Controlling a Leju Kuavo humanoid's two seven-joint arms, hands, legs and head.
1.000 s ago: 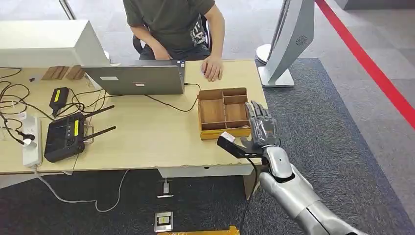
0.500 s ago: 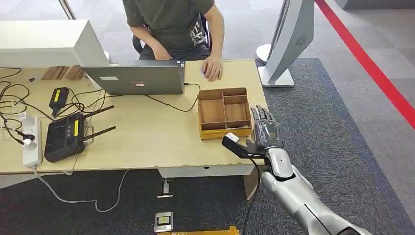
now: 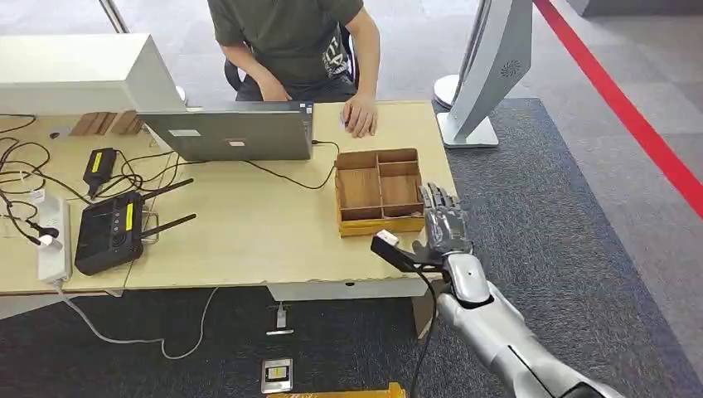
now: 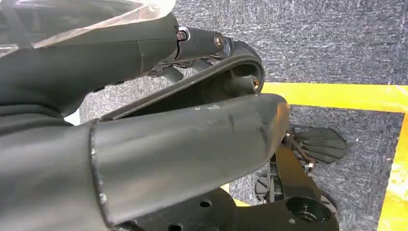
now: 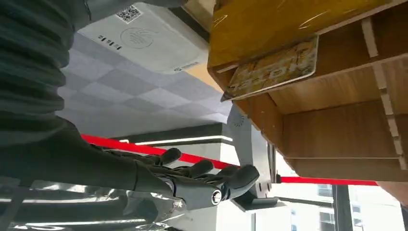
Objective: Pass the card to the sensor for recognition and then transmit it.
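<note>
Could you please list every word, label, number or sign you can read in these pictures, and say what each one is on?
Nothing can be read for certain.
Card in the wooden box: large printed letters, turned and too blurred to read.
White device: a QR code, a round logo and small lines of print, too small to read.
Person's shirt: white lettering, too small to read.
Router and black adapter: yellow labels, unreadable.
Laptop: two small stickers, unreadable.

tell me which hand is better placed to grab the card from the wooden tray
Right. The right hand hovers open beside the wooden tray, where the card lies. The left arm hangs down toward the floor.
</note>
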